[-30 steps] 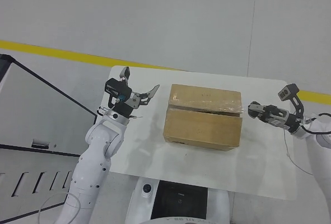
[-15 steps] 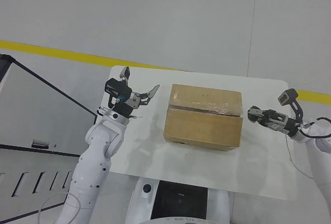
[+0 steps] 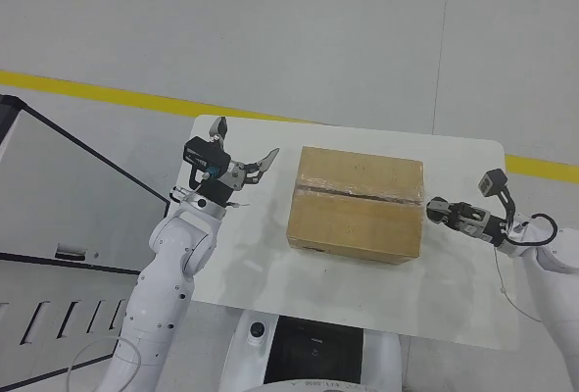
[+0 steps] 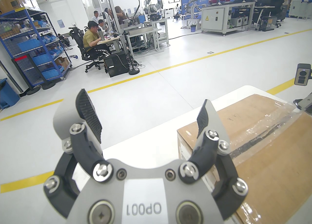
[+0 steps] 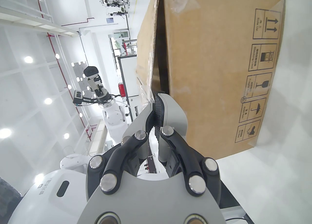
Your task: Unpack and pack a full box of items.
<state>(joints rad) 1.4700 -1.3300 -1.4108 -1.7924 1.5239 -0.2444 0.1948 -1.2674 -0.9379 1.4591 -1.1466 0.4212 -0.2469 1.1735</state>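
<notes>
A brown cardboard box (image 3: 356, 204) stands in the middle of the white table (image 3: 465, 284), its top flaps down and clear tape along the seam. My left gripper (image 3: 247, 137) hovers open just off the box's left end, with nothing between its fingers (image 4: 87, 110); the box (image 4: 256, 149) lies beside it. My right gripper (image 3: 432, 206) is shut, its tips (image 5: 157, 98) against the upper edge of the box's right end (image 5: 214, 64), where a flap edge gapes slightly and loose tape film hangs.
The table's front right part and its left strip are bare. A yellow floor line (image 3: 73, 86) runs behind the table. A dark-framed structure (image 3: 34, 186) stands to the left of the table.
My right gripper has slid along the box's right end toward the table's front and dropped lower. The box's top flaps now lie flatter. The left arm has kept still.
</notes>
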